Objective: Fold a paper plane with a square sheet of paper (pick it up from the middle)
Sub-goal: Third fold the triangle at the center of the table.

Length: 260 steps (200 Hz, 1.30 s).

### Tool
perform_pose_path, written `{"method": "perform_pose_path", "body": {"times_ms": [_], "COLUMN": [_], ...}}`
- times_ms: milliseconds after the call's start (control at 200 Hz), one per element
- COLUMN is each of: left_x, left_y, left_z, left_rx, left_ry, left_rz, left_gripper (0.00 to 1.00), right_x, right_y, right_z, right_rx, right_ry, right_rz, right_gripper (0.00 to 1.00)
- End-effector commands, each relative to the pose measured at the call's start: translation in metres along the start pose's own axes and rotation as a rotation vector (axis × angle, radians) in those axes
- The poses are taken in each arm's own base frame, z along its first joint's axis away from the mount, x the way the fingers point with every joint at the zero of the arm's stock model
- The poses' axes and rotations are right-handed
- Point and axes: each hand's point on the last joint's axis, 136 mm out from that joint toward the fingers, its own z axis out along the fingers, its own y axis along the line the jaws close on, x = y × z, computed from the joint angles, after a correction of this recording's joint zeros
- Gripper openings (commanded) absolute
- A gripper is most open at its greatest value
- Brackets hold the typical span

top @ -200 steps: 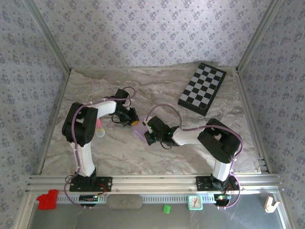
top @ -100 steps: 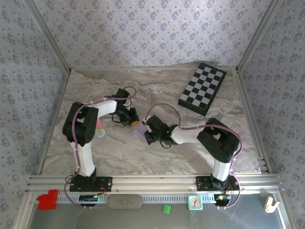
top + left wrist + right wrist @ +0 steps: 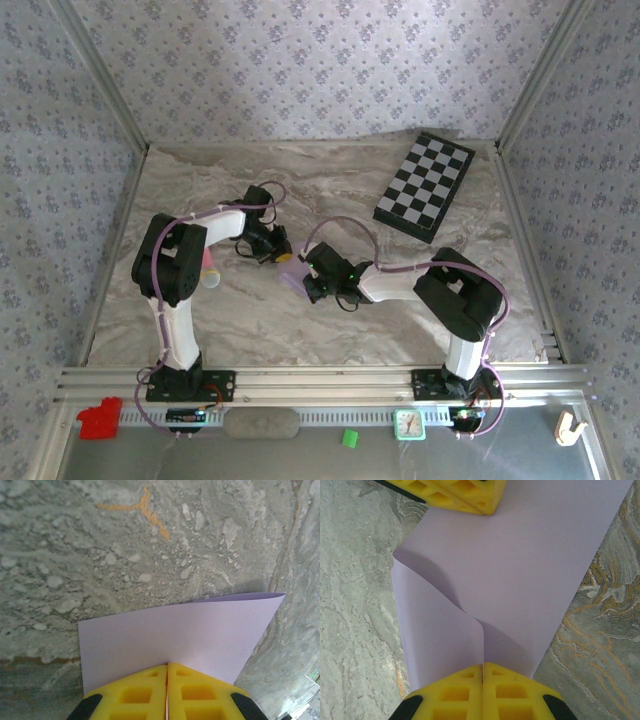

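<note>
The square sheet of paper point(image 3: 292, 268), pale lilac, lies between my two grippers at the middle of the marble table. My left gripper point(image 3: 167, 664) is shut on the sheet's near edge, and the sheet point(image 3: 175, 627) spreads out flat beyond it. My right gripper point(image 3: 483, 666) is shut on a raised fold at the opposite edge, where the paper point(image 3: 530, 565) buckles into a ridge. The left gripper's yellow fingers point(image 3: 462, 495) show at the far side of the sheet in the right wrist view. From above, the left gripper point(image 3: 277, 255) and the right gripper point(image 3: 307, 284) face each other. The paper plane is out of view.
A black-and-white chequered board point(image 3: 425, 186) lies at the back right. A small pink thing point(image 3: 210, 270) lies beside the left arm. Patterned walls and metal rails enclose the table point(image 3: 400, 320). An orange mark point(image 3: 145, 507) is on the table beyond the sheet.
The right gripper has edged slightly to the left with the paper. The left gripper has hardly moved. Both stay shut on the sheet.
</note>
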Motion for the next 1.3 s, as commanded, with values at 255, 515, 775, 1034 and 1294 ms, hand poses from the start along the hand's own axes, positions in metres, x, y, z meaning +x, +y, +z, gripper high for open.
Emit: {"method": "perform_pose_path", "body": {"times_ms": [255,515,775,1034,1294], "left_x": [0.009,0.009,0.009,0.009,0.009], "left_y": [0.029,0.026,0.024,0.023,0.021], "left_z": [0.018,0.018,0.018,0.019,0.019], "left_rx": [-0.119,-0.112,-0.104,-0.101,-0.099], "left_ry": [0.035,0.037,0.041,0.045,0.046], "left_rz": [-0.013,-0.009,-0.002,0.001,0.006], "left_gripper": [0.08,0.08,0.08,0.08,0.07], "right_x": [-0.010,-0.005,-0.004,-0.003,0.000], "right_y": [0.002,-0.001,-0.003,-0.004,-0.004], "right_z": [-0.012,-0.006,-0.001,0.000,0.002], "right_rx": [0.010,0.020,0.034,0.042,0.042], "right_ry": [-0.015,0.006,0.017,0.024,0.040], "right_rz": [-0.002,0.000,0.003,0.000,0.002], "right_gripper": [0.00,0.00,0.00,0.00,0.00]}}
